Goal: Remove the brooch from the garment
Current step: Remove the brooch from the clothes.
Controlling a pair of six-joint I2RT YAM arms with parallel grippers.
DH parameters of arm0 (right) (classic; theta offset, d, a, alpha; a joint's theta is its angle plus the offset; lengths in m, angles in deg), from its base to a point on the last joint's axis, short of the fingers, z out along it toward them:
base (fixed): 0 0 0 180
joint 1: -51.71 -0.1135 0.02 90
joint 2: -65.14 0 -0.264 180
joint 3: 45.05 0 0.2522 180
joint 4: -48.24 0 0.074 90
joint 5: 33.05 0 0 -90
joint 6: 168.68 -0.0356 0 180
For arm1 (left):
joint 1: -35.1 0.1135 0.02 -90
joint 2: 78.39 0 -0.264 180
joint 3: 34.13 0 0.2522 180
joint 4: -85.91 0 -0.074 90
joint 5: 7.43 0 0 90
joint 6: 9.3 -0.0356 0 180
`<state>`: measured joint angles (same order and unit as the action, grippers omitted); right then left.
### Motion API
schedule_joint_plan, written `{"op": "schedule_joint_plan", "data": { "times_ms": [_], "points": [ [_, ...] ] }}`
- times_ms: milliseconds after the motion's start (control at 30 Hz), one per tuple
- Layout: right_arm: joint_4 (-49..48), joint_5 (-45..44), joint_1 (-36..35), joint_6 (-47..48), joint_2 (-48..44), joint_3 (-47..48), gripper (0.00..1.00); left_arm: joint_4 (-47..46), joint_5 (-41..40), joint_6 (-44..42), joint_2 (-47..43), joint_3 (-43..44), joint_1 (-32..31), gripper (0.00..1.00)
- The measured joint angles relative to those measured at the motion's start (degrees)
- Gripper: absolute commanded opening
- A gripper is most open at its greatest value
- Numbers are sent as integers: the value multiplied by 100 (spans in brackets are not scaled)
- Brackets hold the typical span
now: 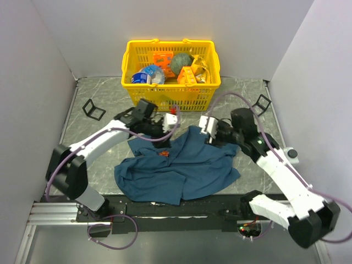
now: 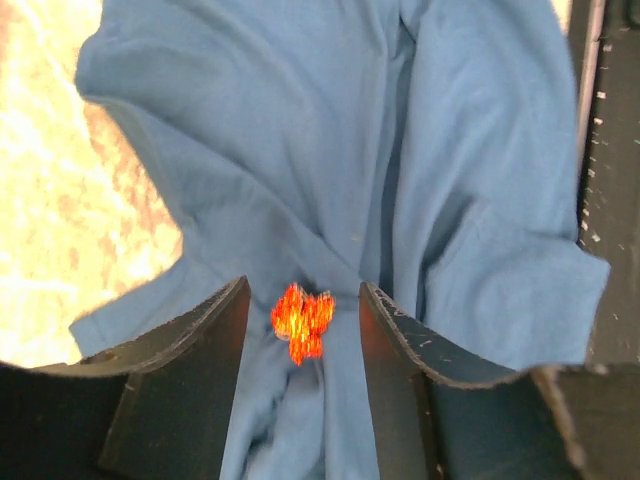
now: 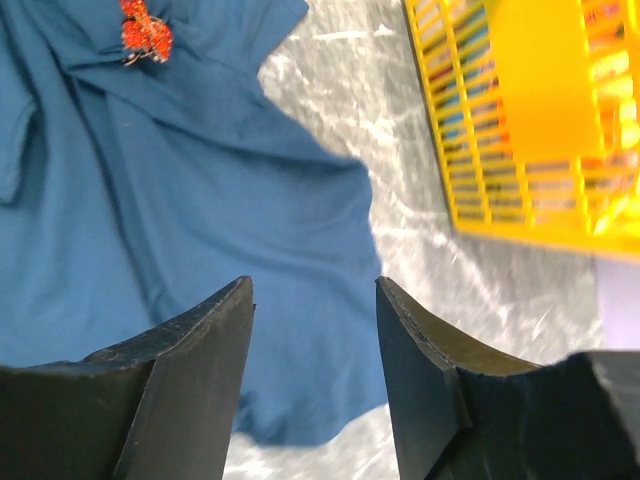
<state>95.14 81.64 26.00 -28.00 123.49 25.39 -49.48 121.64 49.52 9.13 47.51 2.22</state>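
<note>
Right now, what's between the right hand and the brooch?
Only rumpled blue garment. In the right wrist view the cloth runs from the open right hand up to the brooch, with nothing else lying on that stretch.

The brooch [image 2: 302, 322], a tiny glittering orange-red trinket, sits on a fold of the crumpled blue garment [image 1: 187, 173], toward 10 o'clock of its middle. The garment lies rumpled on the tabletop [image 1: 236, 91].
</note>
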Motion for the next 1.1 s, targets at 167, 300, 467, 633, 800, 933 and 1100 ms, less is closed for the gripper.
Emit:
{"op": "schedule_joint_plan", "data": {
  "times_ms": [167,300,467,633,800,933,1100],
  "points": [
    [81,22,280,-385,-855,-466,63,35,-813,251,656,295,-656,53],
    [83,-13,343,-704,-1460,-787,63,96,-1419,431,896,236,-981,50],
    [72,-4,439,-942,-1729,-848,63,140,-1937,562,914,236,-1012,43],
    [76,13,476,-1062,-1652,-848,63,372,-2227,599,1069,332,-1047,41],
    [74,26,476,-1110,-1578,-848,63,579,-2400,649,1165,334,-1108,36],
    [74,26,479,-1143,-1561,-848,64,680,-2470,675,1167,334,-1130,33],
    [63,24,483,-1185,-1563,-848,64,761,-2524,675,1169,332,-1134,31]
  ]
}}
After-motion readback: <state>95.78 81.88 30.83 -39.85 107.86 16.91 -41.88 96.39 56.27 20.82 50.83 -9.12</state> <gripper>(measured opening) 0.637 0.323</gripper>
